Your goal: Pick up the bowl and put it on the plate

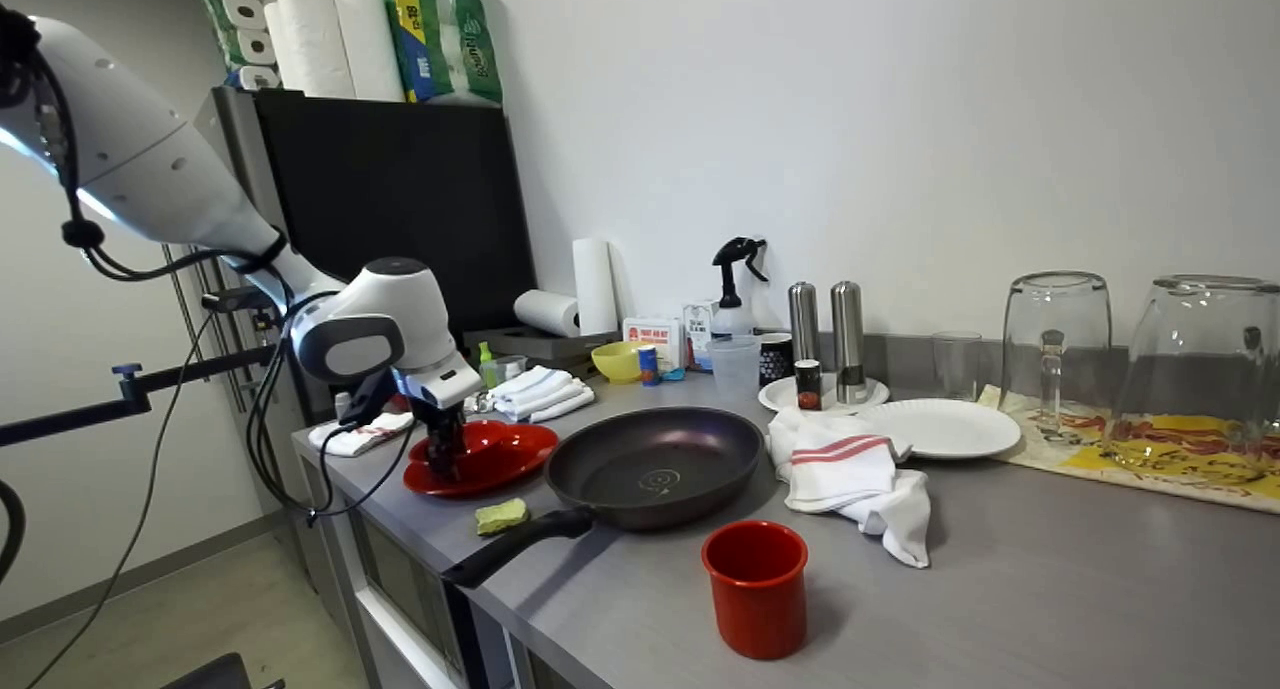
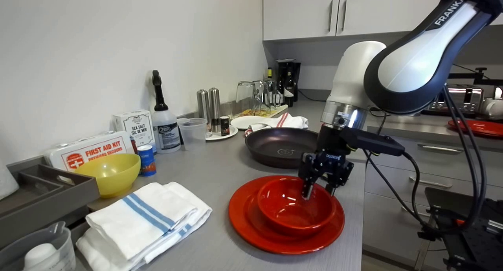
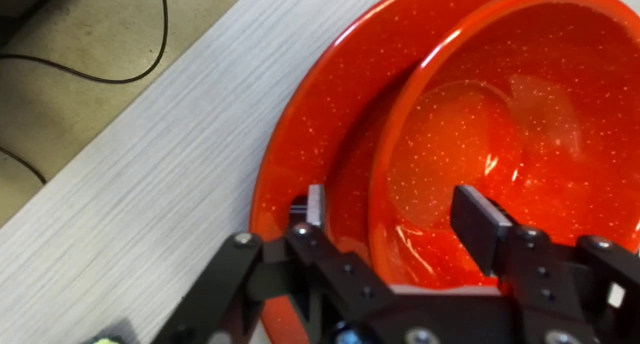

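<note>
The glossy red bowl sits upright on the flat round red plate, which lies near the counter's edge. In the wrist view the bowl fills the right side, with the plate's rim showing to its left. My gripper is open, with the bowl's near rim between its fingers. One finger is over the inside of the bowl, the other outside it above the plate. In an exterior view the gripper is at the bowl's rim. In an exterior view the arm partly hides the bowl and plate.
A black frying pan stands beside the plate, with a sponge near its handle. A red cup is further along the counter. Folded towels and a yellow bowl lie on the plate's far side.
</note>
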You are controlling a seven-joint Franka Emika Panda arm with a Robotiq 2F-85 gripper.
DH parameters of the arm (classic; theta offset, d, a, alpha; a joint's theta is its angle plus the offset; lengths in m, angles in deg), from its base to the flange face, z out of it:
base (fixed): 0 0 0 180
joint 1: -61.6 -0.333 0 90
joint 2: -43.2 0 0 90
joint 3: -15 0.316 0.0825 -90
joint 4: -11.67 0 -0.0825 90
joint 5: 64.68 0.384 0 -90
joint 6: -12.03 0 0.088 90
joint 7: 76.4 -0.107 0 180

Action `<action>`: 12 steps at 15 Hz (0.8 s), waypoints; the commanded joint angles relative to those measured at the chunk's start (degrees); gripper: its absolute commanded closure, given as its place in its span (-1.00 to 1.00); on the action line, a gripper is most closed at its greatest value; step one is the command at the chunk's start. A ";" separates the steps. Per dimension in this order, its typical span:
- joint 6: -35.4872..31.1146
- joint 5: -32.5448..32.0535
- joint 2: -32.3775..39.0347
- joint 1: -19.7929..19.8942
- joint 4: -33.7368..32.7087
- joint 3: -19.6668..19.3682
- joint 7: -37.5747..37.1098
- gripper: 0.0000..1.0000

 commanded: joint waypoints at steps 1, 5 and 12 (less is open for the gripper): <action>-0.05 -0.27 -0.62 -0.07 -1.02 -0.19 0.07 -1.00; 0.68 -5.28 -2.17 -0.23 -2.22 -0.87 -2.88 -1.00; 2.47 -24.89 -2.05 0.93 -7.97 -3.87 -20.15 -1.00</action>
